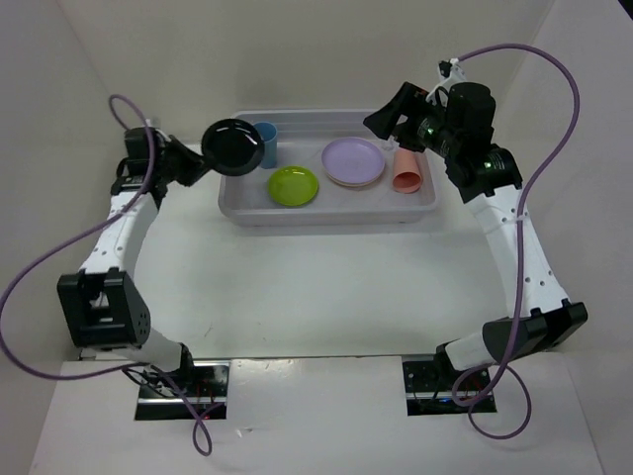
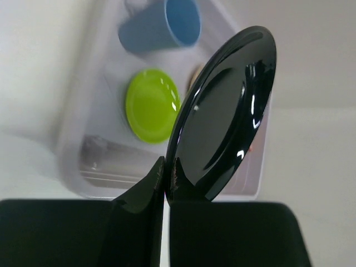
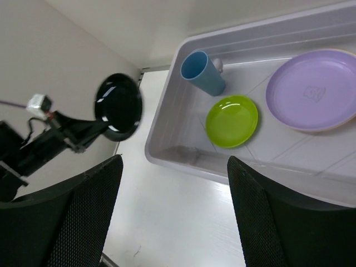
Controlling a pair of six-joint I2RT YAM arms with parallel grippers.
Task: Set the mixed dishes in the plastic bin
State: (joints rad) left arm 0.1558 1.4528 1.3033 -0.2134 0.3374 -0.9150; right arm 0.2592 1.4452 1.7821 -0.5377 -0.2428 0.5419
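Your left gripper (image 2: pixel 165 167) is pinching the rim of one glossy black plate (image 1: pixel 234 145), held on edge above the left end of the plastic bin (image 1: pixel 326 216). Your right gripper (image 3: pixel 175 161) hangs spread over the bin's right end. The translucent, round-cornered bin contains two cups, a blue cup (image 1: pixel 265 139) and a salmon-pink cup (image 1: pixel 406 170), a lime green plate (image 1: pixel 293 185) and a lilac plate (image 1: pixel 353 160) with an orange edge showing beneath it.
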